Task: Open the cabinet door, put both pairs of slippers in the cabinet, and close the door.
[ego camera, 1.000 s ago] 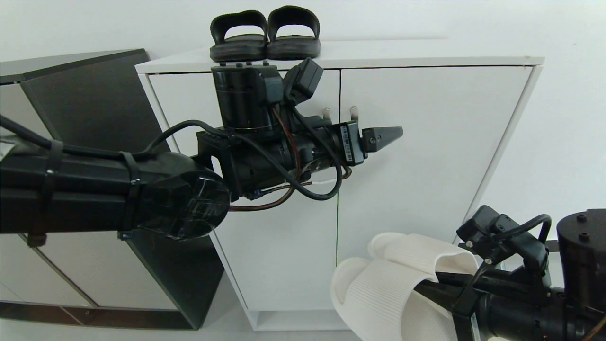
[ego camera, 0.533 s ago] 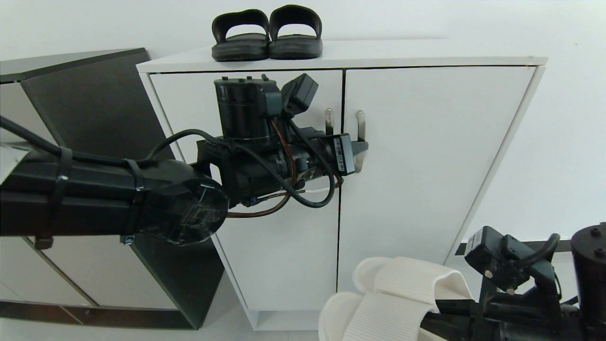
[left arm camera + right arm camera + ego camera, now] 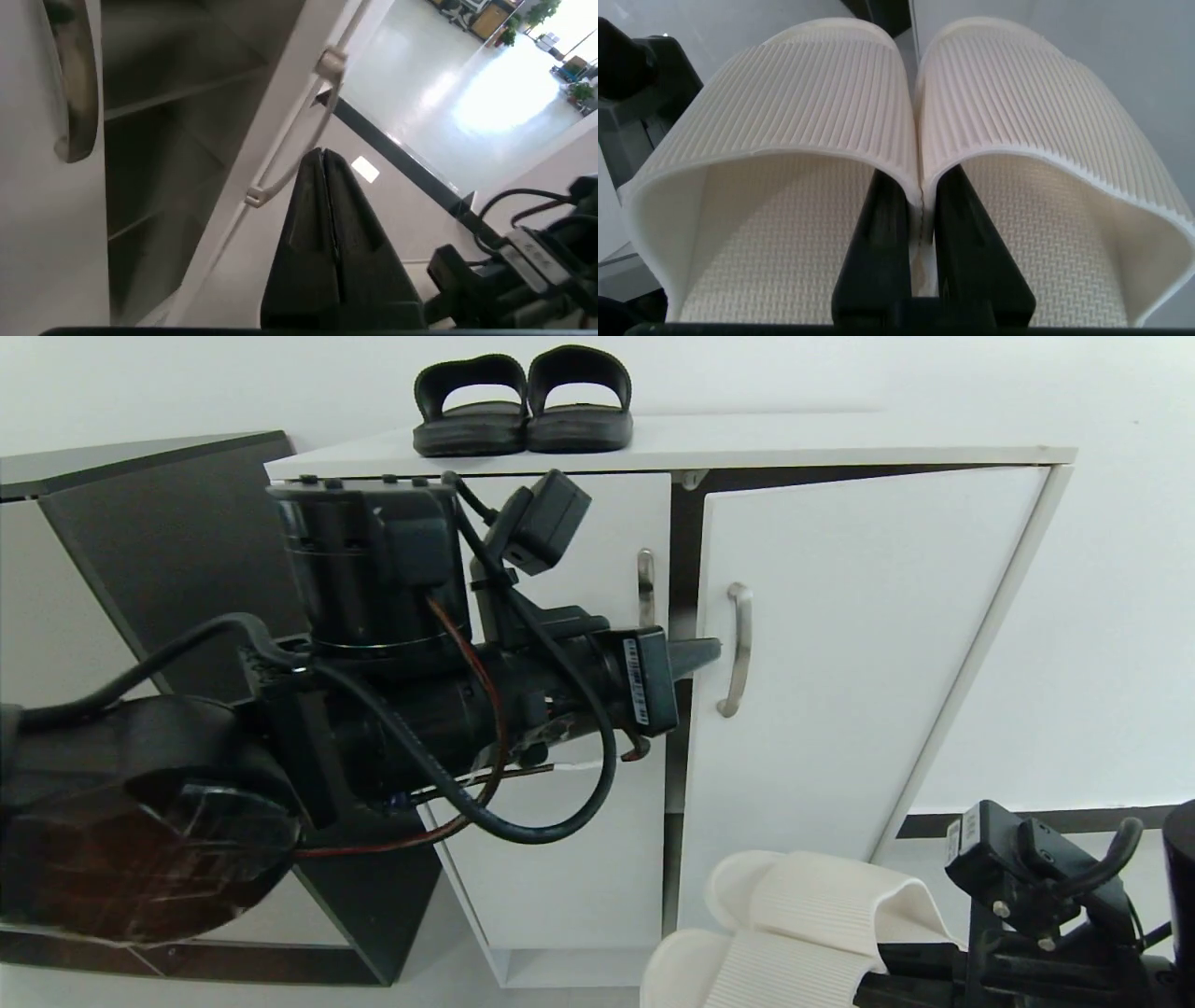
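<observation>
A pair of black slippers (image 3: 523, 403) stands on top of the white cabinet (image 3: 840, 441). The cabinet's right door (image 3: 868, 616) is ajar, with a dark gap beside the shut left door (image 3: 560, 859). My left gripper (image 3: 708, 651) is shut, its tip free just left of the right door's metal handle (image 3: 738, 649). In the left wrist view the shut left gripper (image 3: 323, 166) sits just in front of that handle (image 3: 291, 131), and shelves (image 3: 168, 84) show inside. Low at the right, my right gripper (image 3: 915, 210) is shut on the white slippers (image 3: 803, 905), pinching the inner walls of the white slippers (image 3: 813, 112) together.
A dark cabinet (image 3: 168, 523) stands against the white one's left side. The left door's handle (image 3: 645, 583) is close to my left wrist. Pale floor (image 3: 448, 84) spreads to the right of the cabinet, below a dark baseboard (image 3: 1027, 821).
The right door has swung open a little as my left arm drew back. The right gripper and the white slippers sit lower in the picture.
</observation>
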### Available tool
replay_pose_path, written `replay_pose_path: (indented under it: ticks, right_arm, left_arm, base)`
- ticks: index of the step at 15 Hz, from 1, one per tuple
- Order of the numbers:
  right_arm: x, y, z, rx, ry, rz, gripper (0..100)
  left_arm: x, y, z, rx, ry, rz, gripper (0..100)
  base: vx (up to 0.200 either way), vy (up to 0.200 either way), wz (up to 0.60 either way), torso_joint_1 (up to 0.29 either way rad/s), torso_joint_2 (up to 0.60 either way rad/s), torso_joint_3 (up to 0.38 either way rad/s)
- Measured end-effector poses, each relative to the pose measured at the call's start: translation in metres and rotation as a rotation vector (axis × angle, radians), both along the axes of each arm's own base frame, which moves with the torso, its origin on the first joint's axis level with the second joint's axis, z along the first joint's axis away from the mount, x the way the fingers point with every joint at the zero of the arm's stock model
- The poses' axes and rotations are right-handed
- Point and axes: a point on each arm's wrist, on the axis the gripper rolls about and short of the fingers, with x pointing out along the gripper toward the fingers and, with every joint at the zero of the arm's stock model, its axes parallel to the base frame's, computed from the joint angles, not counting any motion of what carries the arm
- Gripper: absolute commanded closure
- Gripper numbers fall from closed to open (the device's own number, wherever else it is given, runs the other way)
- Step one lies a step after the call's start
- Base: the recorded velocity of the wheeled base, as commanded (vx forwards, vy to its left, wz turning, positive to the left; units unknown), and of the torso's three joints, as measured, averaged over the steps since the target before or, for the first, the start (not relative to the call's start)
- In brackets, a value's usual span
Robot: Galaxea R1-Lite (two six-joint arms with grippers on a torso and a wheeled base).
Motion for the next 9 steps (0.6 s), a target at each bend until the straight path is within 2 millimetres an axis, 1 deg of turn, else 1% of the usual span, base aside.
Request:
replay_pose_path:
  ticks: [1, 2, 5, 7, 9]
  right_arm:
    - [0.000, 0.000, 0.000, 0.000, -0.001, 0.000, 100]
    - [0.000, 0.000, 0.000, 0.001, -0.002, 0.000, 100]
    - [0.000, 0.000, 0.000, 0.001, -0.003, -0.001, 100]
    - [0.000, 0.000, 0.000, 0.000, -0.002, -0.001, 100]
    - [0.000, 0.000, 0.000, -0.001, -0.002, -0.001, 100]
  left_arm:
    - [-0.003, 0.005, 0.004, -0.009, -0.010, 0.006, 100]
    - [-0.002, 0.012, 0.008, -0.019, -0.019, 0.027, 100]
    - [0.009, 0.032, 0.021, -0.049, -0.055, 0.099, 100]
    - [0.012, 0.038, 0.031, -0.080, -0.092, 0.104, 100]
    - [0.016, 0.038, 0.037, -0.085, -0.098, 0.104, 100]
  base:
    - [0.000, 0.000, 0.00, 0.000, 0.00, 0.000]
    - [0.000, 0.000, 0.00, 0.000, 0.00, 0.000]
    - [0.000, 0.000, 0.00, 0.000, 0.00, 0.000]
    - [0.000, 0.000, 0.00, 0.000, 0.00, 0.000]
    - [0.000, 0.000, 0.00, 0.000, 0.00, 0.000]
